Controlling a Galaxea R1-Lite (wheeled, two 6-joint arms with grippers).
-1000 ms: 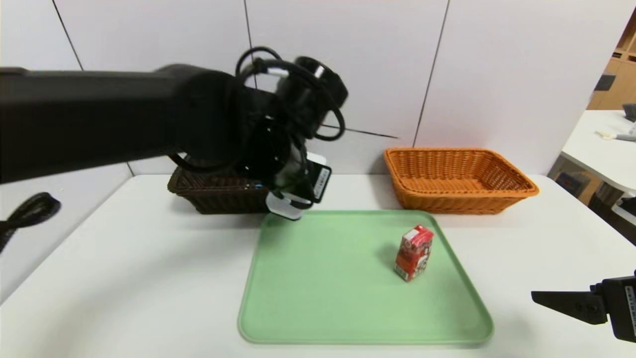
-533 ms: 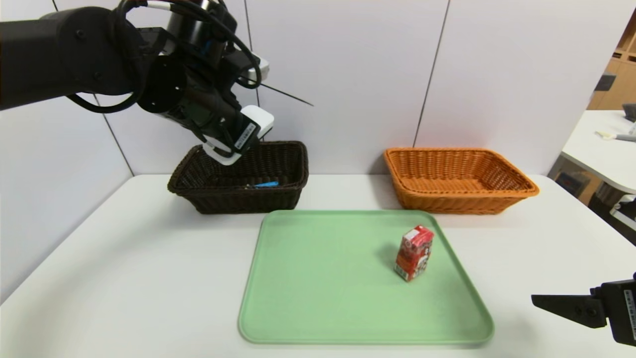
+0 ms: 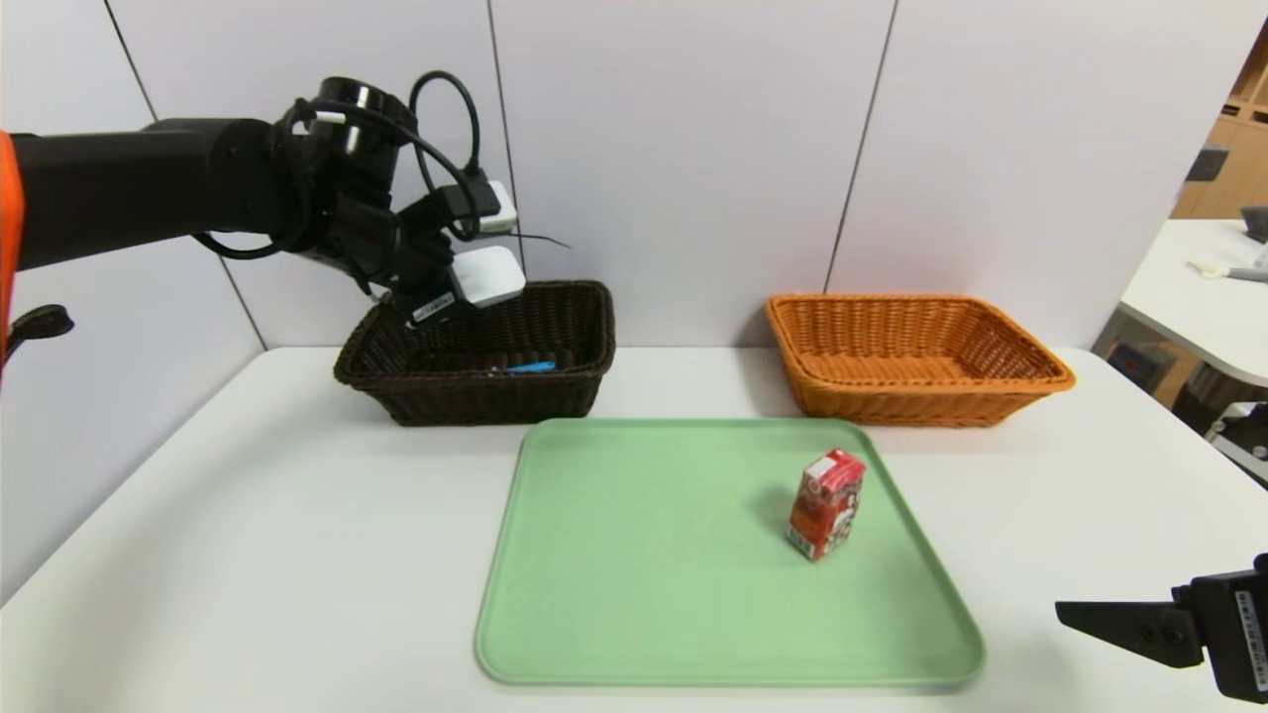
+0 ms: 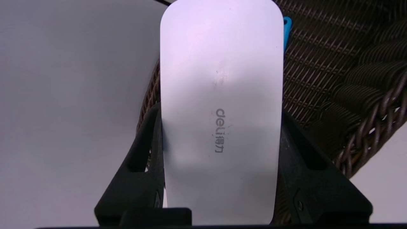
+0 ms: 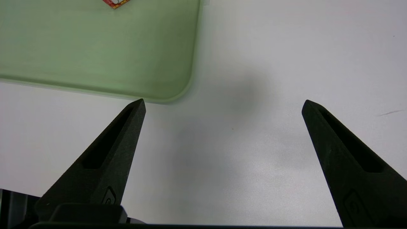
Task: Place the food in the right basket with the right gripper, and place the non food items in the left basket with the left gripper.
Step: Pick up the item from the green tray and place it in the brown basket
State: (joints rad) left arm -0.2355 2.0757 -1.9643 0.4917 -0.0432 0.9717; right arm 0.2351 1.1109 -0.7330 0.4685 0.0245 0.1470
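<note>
Swinging over from the tray, the black left gripper (image 3: 466,287) now hangs above the dark brown wicker basket (image 3: 475,391), clamped on the white oblong flat case (image 4: 221,111). Right gripper (image 5: 222,108) sits spread wide beside the green plastic tray (image 3: 644,614), where the red drink carton (image 3: 825,503) stands.

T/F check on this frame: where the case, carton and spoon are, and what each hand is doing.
1. The left hand holds the white case. True.
2. The case already lies in the dark basket. False: it hangs over that basket's rim, gripped.
3. The red carton is in the orange basket. False: it stands on the green tray.
4. The right hand is open and empty. True.
5. A blue handle shows inside the dark basket. True.
</note>
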